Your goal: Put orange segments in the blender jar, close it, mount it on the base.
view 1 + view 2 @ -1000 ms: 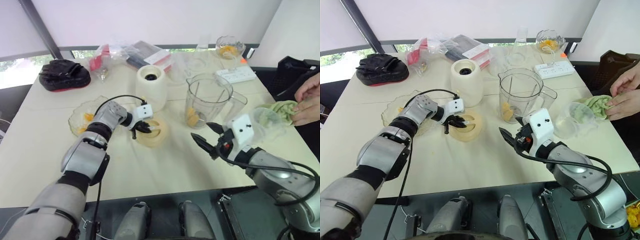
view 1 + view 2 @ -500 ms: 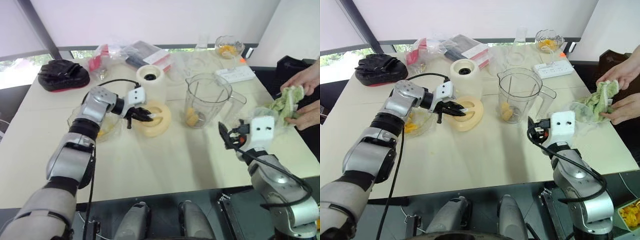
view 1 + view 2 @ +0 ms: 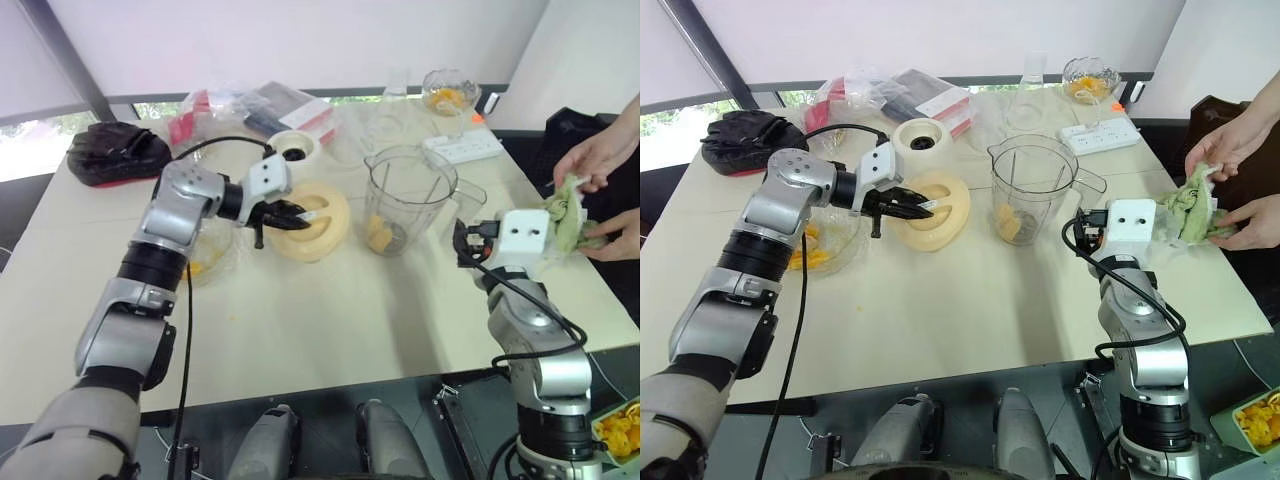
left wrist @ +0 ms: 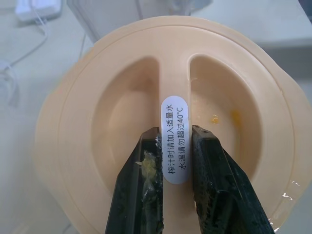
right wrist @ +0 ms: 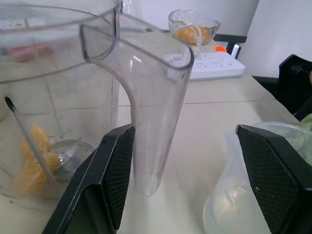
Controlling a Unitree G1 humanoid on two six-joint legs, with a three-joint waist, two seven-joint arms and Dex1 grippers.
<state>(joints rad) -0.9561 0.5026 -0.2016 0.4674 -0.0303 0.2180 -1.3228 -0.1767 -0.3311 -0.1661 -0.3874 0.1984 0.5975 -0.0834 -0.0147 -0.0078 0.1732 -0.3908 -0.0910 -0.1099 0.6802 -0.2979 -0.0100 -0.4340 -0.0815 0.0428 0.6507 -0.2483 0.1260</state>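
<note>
Lid [image 3: 312, 221] pinched by its rib in left gripper [image 4: 170, 161]; right gripper [image 5: 195, 180] gapes empty beside blender jar [image 3: 405, 200] handle. Closing step: carry lid over jar, seat level.

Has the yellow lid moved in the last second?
Yes. The left gripper has lifted the lid off the table.

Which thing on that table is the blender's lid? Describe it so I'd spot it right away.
Find the tall clear blender jar near the middle of the table. Just to its left in the head views, the left gripper holds a flat, round, cream-yellow disc off the table by the ridge across its middle: the lid. The base behind it is a taller cream block with a dark socket on top.
</note>
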